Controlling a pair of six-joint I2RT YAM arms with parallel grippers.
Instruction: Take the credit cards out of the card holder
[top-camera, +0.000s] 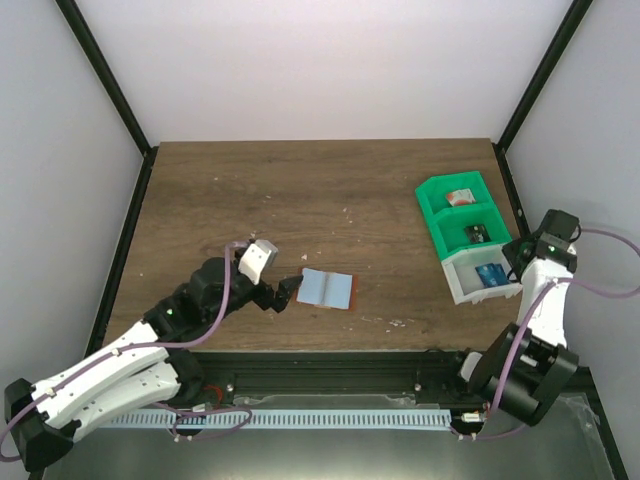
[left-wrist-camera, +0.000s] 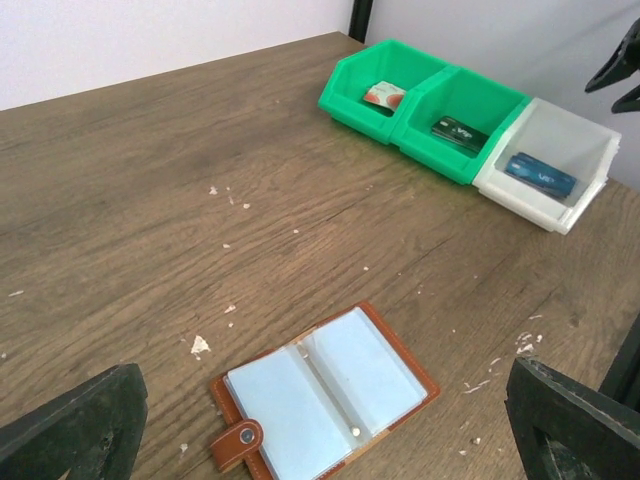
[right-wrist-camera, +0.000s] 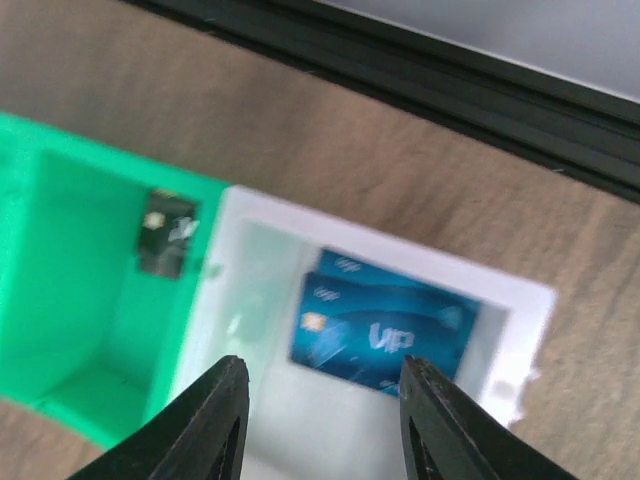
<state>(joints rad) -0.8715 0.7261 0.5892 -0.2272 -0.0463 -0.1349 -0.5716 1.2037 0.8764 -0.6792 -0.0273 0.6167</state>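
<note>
The card holder (top-camera: 327, 289) (left-wrist-camera: 320, 400) lies open on the table, pale blue inner faces up, with no card showing in it. My left gripper (top-camera: 285, 293) (left-wrist-camera: 325, 385) is open just left of it, high over the table, holding nothing. Two blue credit cards (right-wrist-camera: 385, 330) (top-camera: 489, 274) (left-wrist-camera: 540, 174) lie stacked in the white bin (right-wrist-camera: 260, 215). My right gripper (right-wrist-camera: 325, 375) (top-camera: 518, 257) hovers above that bin, jaws apart and empty. A dark card (right-wrist-camera: 167, 232) (left-wrist-camera: 459, 131) and a red-and-white card (left-wrist-camera: 384, 95) (top-camera: 460, 196) lie in the green bins.
The green double bin (top-camera: 430, 200) (left-wrist-camera: 345, 85) and the white bin (top-camera: 462, 290) stand in a row at the table's right edge. Black frame posts rise at the back corners. White flecks dot the brown wood around the holder.
</note>
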